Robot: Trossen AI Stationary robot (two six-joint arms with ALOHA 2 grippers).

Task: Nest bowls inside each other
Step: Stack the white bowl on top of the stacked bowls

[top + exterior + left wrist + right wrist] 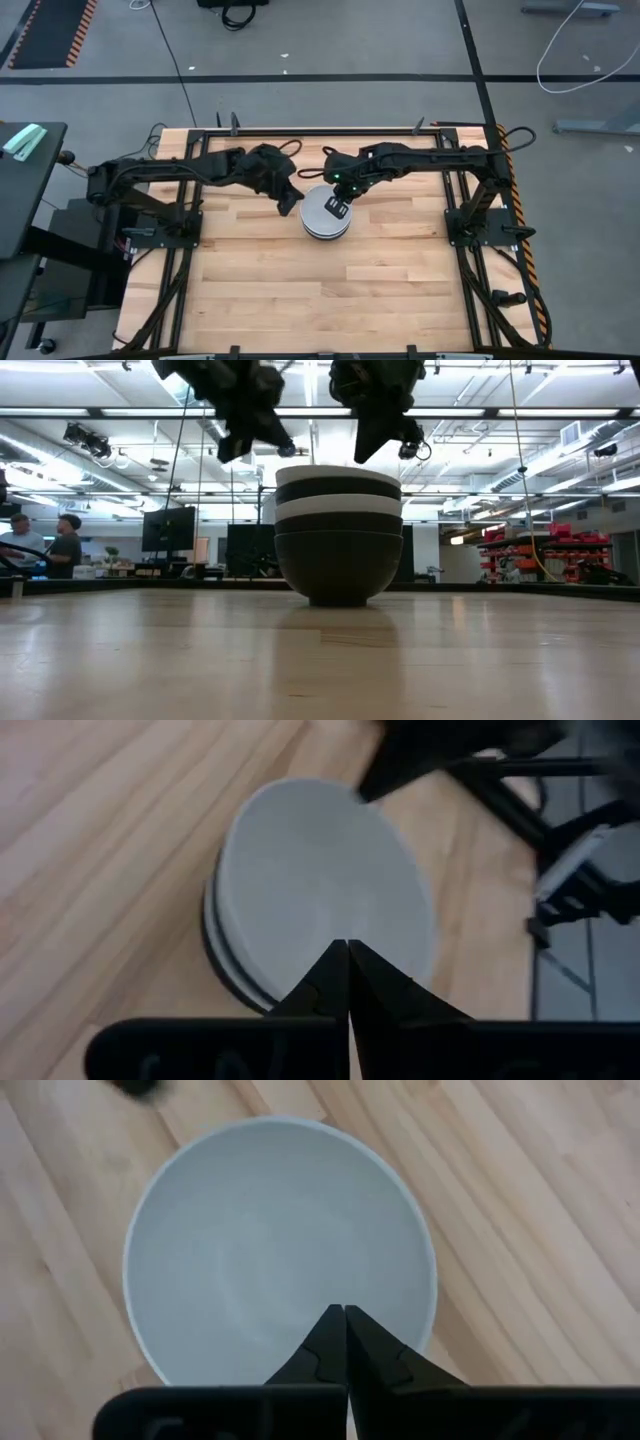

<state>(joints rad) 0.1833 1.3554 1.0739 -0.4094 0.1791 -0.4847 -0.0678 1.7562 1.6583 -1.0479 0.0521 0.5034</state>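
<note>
Your bowls point(327, 215) sit as one nested stack just above the middle of the table point(250, 300) in the high view. The low view shows alternating bands: black at the base, white, black, white at the top rim point(338, 477). You cannot count more layers than that from here. The top bowl is white and empty in both wrist views.

Your right gripper point(345, 1312) hangs directly over the top bowl's interior, fingers pressed together and holding nothing. It sits right of centre there, likely because it has just set a bowl down.

Your left gripper point(347, 945) hovers beside the stack's left edge in the high view, fingers also together, empty. It stands clear of the rim, so the stack is not disturbed.

Judgement: nesting looks complete or nearly so; no loose bowl shows on the table. Lift both arms straight up to avoid clipping the rim.
</note>
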